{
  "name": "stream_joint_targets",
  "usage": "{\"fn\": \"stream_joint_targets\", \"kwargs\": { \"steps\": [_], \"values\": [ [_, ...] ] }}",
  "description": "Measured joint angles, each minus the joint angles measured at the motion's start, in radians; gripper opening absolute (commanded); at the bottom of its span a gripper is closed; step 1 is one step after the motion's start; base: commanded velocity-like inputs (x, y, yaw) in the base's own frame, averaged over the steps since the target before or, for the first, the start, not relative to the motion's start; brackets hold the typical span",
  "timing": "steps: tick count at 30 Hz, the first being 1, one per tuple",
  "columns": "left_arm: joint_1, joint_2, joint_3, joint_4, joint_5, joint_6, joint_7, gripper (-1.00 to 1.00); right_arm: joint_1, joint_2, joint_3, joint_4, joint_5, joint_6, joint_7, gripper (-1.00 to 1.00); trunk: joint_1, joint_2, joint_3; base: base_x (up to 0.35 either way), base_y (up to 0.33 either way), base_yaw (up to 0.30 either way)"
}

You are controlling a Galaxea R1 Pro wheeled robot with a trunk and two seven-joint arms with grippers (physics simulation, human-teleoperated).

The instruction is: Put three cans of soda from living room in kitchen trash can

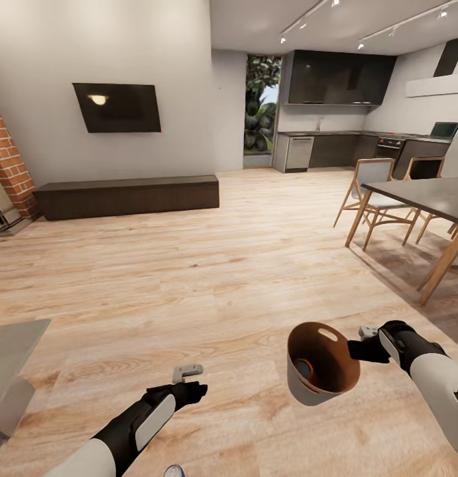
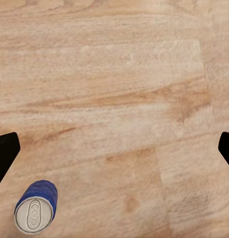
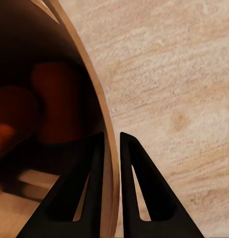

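Wooden floor under right claw pinching tash can rim.

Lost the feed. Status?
Right gripper clamped on trash can wall, orange cans inside. Left gripper open, empty. Blue can on floor below it.

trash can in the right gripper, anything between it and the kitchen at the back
Nothing visible blocks it. The trash can, pinched at its rim by the right gripper, faces open wood floor up to the kitchen. The dining table and chairs stand off to the right.
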Motion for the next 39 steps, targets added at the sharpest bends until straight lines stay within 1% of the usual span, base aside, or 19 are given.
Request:
{"fn": "stream_joint_targets", "kwargs": {
  "steps": [5,11,15,20,25,27,29,31,33,34,36,39],
  "values": [
    [0.0,0.0,0.0,0.0,0.0,0.01,0.002,1.0,0.0,0.01,0.001,0.01,-0.002,0.002,-0.001,-1.0,0.0,0.0,0.0,0.085,0.079,0.0],
    [0.0,-0.008,-0.001,0.0,-0.002,0.003,0.004,1.0,0.0,0.01,-0.008,0.012,-0.016,0.002,0.0,-1.0,0.0,0.0,0.0,0.157,0.06,0.0],
    [0.0,-0.017,0.0,0.0,-0.001,0.0,0.006,1.0,0.0,0.008,-0.003,0.012,-0.001,-0.001,-0.001,-1.0,0.0,0.0,0.0,0.035,0.01,0.0],
    [0.0,-0.021,-0.001,0.0,-0.001,-0.001,0.006,1.0,0.001,0.01,-0.006,0.011,-0.01,0.0,-0.004,-1.0,0.0,0.0,0.0,0.007,0.002,0.0],
    [0.0,-0.022,0.0,0.0,0.0,0.001,0.009,1.0,0.001,0.01,-0.003,0.005,0.0,-0.001,-0.011,-1.0,0.0,0.0,0.0,0.001,0.0,0.0],
    [0.0,-0.025,0.0,0.0,0.0,0.005,0.012,1.0,0.001,0.009,-0.005,0.002,-0.002,0.0,-0.01,-1.0,0.0,0.0,0.0,0.0,0.0,0.0],
    [0.0,-0.035,-0.001,0.003,0.001,0.013,0.021,1.0,0.001,0.006,-0.006,0.0,-0.006,0.002,-0.006,-1.0,0.0,0.0,0.0,0.0,0.0,0.0],
    [0.0,-0.044,0.0,0.036,0.005,0.016,0.039,1.0,0.001,0.005,-0.006,0.0,-0.004,0.003,-0.005,-1.0,0.0,0.0,0.0,0.0,0.0,0.0],
    [0.0,-0.075,0.0,0.102,0.007,0.018,0.074,1.0,0.001,0.006,-0.005,-0.001,-0.004,0.003,-0.004,-1.0,0.0,0.0,0.0,0.0,0.0,0.0],
    [0.0,-0.084,-0.001,0.124,0.007,0.018,0.08,1.0,0.001,0.006,-0.004,-0.001,-0.005,0.003,-0.003,-1.0,0.0,0.0,0.0,0.0,0.0,0.0],
    [-0.002,-0.111,-0.001,0.198,0.009,0.018,0.096,1.0,0.001,0.007,-0.005,-0.001,-0.009,0.012,-0.002,-1.0,0.0,0.0,0.0,0.0,0.0,0.0],
    [-0.003,-0.121,0.001,0.248,0.01,0.018,0.103,1.0,0.0,0.007,-0.009,-0.004,-0.014,0.047,-0.002,-1.0,0.0,0.0,0.0,0.0,0.0,0.0]
  ]
}}
